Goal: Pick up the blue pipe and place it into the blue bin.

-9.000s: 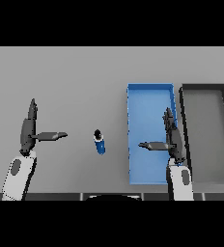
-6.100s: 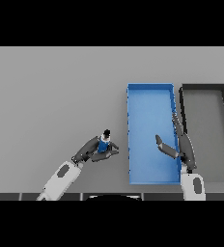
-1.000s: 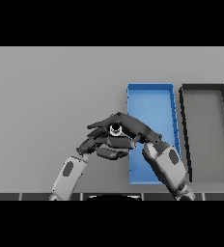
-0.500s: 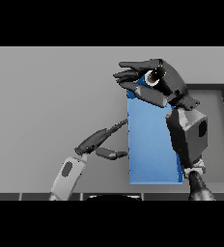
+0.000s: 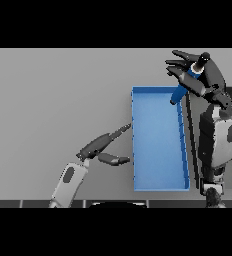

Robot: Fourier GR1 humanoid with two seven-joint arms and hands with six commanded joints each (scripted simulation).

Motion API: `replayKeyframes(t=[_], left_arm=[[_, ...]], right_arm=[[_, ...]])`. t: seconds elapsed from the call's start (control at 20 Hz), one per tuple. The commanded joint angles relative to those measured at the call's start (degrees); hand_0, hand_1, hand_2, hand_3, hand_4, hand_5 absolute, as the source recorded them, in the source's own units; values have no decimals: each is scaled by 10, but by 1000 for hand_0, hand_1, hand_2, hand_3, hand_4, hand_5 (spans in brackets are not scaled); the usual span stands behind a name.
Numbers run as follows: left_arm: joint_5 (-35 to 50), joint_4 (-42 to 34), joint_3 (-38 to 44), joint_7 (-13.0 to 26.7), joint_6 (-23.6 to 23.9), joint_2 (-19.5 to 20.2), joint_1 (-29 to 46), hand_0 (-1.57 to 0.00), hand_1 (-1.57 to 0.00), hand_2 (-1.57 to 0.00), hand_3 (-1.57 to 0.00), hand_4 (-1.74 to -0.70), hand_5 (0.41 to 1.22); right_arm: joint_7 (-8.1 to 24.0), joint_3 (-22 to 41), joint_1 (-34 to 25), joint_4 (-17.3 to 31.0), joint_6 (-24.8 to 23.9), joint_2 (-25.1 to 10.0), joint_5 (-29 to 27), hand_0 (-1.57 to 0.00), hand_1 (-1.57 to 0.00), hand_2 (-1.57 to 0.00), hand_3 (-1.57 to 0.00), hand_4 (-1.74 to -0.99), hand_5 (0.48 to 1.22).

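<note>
The right hand has its fingers spread leftward and only loosely curved, with the pipe lying slantwise across the palm under them, its dark tip poking up past the top of the hand and its blue lower end hanging over the far right corner of the bin; whether the thumb clamps it cannot be told. The left hand holds nothing, fingers straight and thumb apart, its fingertips just at the bin's left wall. The bin stands near the front edge of the table.
</note>
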Motion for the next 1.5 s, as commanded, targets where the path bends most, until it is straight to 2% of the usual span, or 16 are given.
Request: replayKeyframes(t=[0.0, 0.05, 0.15, 0.3, 0.4, 0.6, 0.65, 0.75, 0.85, 0.9, 1.0, 1.05, 1.1, 1.15, 1.25, 1.45], left_arm=[[-5, 3, -2, 0, 5, -3, 0, 1, 1, 1, 1, -865, 419], [-4, -3, -4, -4, 4, -2, 4, 1, 1, 1, 1, -866, 420], [3, -2, -2, 10, 4, -10, 4, 1, 1, 1, 1, -875, 422], [7, -20, -10, 3, 0, -7, 25, 1, 1, 1, 1, -879, 425], [5, -22, -10, 13, 1, -7, 23, 1, 1, 1, 1, -880, 428], [6, -25, -9, 15, 1, -5, 25, 1, 1, 1, 1, -888, 422], [5, -25, -7, 17, 2, -3, 22, 1, 1, 1, 1, -887, 420], [3, -25, -11, 15, 3, -5, 24, 1, 1, 1, 1, -885, 420], [6, -28, -10, 19, 1, -5, 23, 1, 1, 1, 1, -883, 421], [8, -27, -5, 24, 0, -3, 16, 1, 1, 1, 1, -882, 421], [6, -22, -6, 18, 0, -3, 15, 1, 1, 1, 1, -878, 422], [6, -25, -10, 15, -1, -3, 20, 1, 1, 1, 1, -878, 425], [6, -26, -11, 20, 0, -5, 19, 1, 1, 1, 1, -878, 427], [5, -25, -12, 22, 1, -7, 22, 1, 1, 1, 1, -878, 428], [3, -26, -11, 16, 5, -6, 23, 1, 1, 1, 1, -881, 429], [4, -28, -12, 19, 5, -7, 23, 1, 1, 1, 1, -886, 426]], right_arm=[[-4, -2, 25, 2, 8, 2, 5, -1571, -1571, -1571, -1571, -1741, 1221], [9, -2, 48, -8, 6, 6, 9, -1571, -1571, -1571, -1571, -1741, 1221], [16, -2, 96, -30, 7, 12, 18, -1571, -1571, -1571, -1571, -1741, 1221], [16, 15, 171, -51, -22, 17, 25, -1571, -1571, -1571, -1571, -1741, 1221], [16, 44, 209, -58, -56, 5, 37, -1571, -1571, -1571, -1571, -1741, 1221], [16, 133, 268, -47, -167, -53, 24, -1571, -1571, -1571, -1521, -1741, 1221], [16, 155, 282, -49, -188, -69, 21, -1571, -1571, -1571, -1255, -1741, 1221], [13, 200, 288, -49, -229, -111, 14, -1571, -1571, -1571, -1024, -1741, 1221], [9, 234, 284, -29, -272, -128, 13, -1571, -1548, -1571, -847, -1741, 1221], [11, 248, 277, -16, -279, -133, 9, -1465, -1336, -1339, -788, -1678, 1221], [5, 278, 275, -9, -297, -163, -7, -937, -855, -856, -504, -1503, 1221], [5, 301, 265, 2, -310, -176, -16, -750, -684, -685, -403, -1413, 1221], [6, 320, 254, 13, -293, -197, -29, -599, -547, -548, -322, -1337, 1221], [16, 362, 247, 36, -288, -226, -61, -479, -437, -438, -258, -1275, 1186], [8, 426, 212, 40, -275, -264, -74, -306, -279, -280, -164, -1175, 1084], [16, 495, 188, 55, -270, -309, -110, -125, -114, -114, -67, -1078, 898]])
